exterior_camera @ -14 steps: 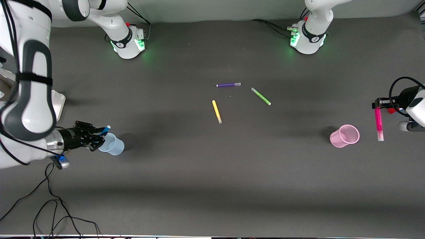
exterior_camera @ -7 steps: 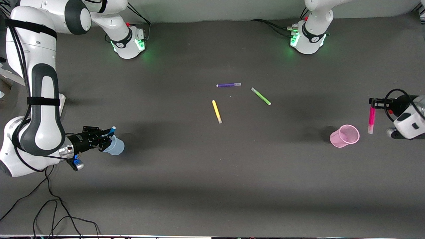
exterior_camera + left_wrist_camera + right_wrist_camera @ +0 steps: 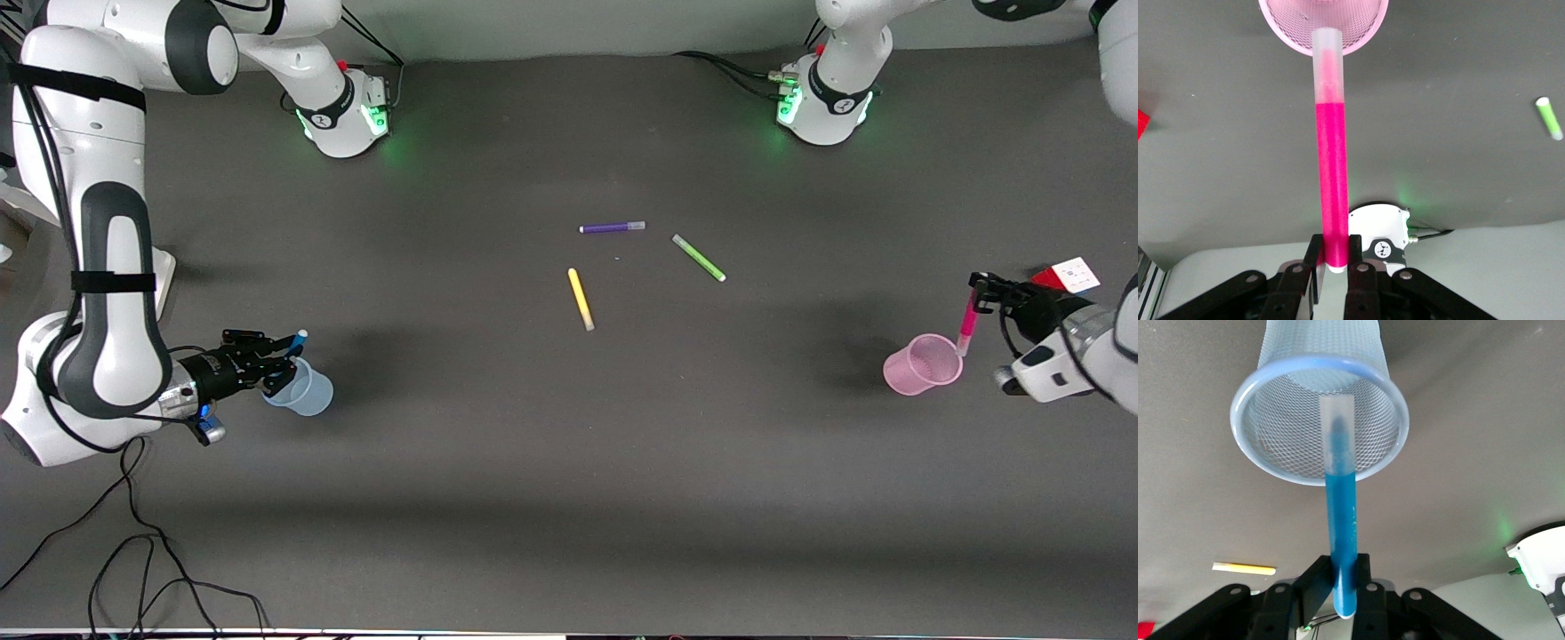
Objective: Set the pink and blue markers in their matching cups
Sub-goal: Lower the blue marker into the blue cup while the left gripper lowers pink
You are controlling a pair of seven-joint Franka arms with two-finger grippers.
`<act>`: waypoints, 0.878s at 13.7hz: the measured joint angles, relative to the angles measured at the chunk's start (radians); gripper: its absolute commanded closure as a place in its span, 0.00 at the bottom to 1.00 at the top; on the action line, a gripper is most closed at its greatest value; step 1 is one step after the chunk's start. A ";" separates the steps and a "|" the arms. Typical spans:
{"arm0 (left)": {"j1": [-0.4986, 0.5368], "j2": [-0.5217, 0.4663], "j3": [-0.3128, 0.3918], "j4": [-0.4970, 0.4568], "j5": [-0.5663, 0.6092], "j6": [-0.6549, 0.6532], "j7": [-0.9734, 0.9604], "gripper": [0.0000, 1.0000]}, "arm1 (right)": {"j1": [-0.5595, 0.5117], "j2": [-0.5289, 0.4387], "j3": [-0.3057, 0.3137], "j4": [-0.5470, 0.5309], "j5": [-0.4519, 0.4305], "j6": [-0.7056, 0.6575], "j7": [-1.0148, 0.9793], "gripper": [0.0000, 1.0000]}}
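**Listener:** Where are the two claws, and what do they carry?

**Operator:** My right claw point(image 3: 283, 359) sits at about nine o'clock over the counter point(image 3: 533, 462), at the right arm's end. It is clamped on the blue marker point(image 3: 294, 345), which I see in the right wrist view point(image 3: 1341, 547) with its pale end pointing into the mouth of the blue cup point(image 3: 1319, 420). In the front view that cup point(image 3: 302, 388) stands just beside the claw, and the marker's tip is over its rim.

**Listener:** And the left one?

**Operator:** My left claw point(image 3: 978, 286) is at about three o'clock, at the left arm's end, clamped on the pink marker point(image 3: 966, 322). The marker hangs nearly upright, its pale end at the rim of the pink cup point(image 3: 923, 364). The left wrist view shows that end point(image 3: 1328, 133) over the cup's meshed edge point(image 3: 1365, 27).

**Listener:** Anything else?

**Operator:** Near the centre lie a purple marker point(image 3: 613, 228), a green marker point(image 3: 699, 258) and a yellow marker point(image 3: 581, 300), apart from one another. A red and white block point(image 3: 1071, 276) sits by the left arm.
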 measured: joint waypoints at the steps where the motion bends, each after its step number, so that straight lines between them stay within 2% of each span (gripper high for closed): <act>1: -0.007 0.021 -0.001 0.002 0.007 -0.008 0.000 0.94 | -0.004 0.000 0.000 -0.002 0.008 0.000 -0.004 0.89; 2: -0.014 0.042 -0.001 0.003 0.014 -0.010 0.000 0.94 | -0.006 0.001 0.000 -0.005 0.011 0.000 -0.014 0.68; 3: -0.021 0.060 -0.001 0.003 0.021 -0.011 0.000 0.94 | -0.006 0.001 0.000 -0.007 0.012 0.000 -0.020 0.53; 4: -0.027 0.074 -0.001 0.004 0.026 -0.011 0.000 0.94 | -0.006 0.002 0.000 -0.007 0.013 0.000 -0.022 0.22; 5: -0.029 0.083 -0.001 0.004 0.029 -0.011 0.000 0.94 | -0.006 0.002 0.001 -0.007 0.014 0.000 -0.024 0.00; 12: -0.029 0.127 0.000 0.040 0.081 0.002 0.000 0.94 | 0.001 -0.010 0.002 0.002 0.004 0.000 -0.033 0.00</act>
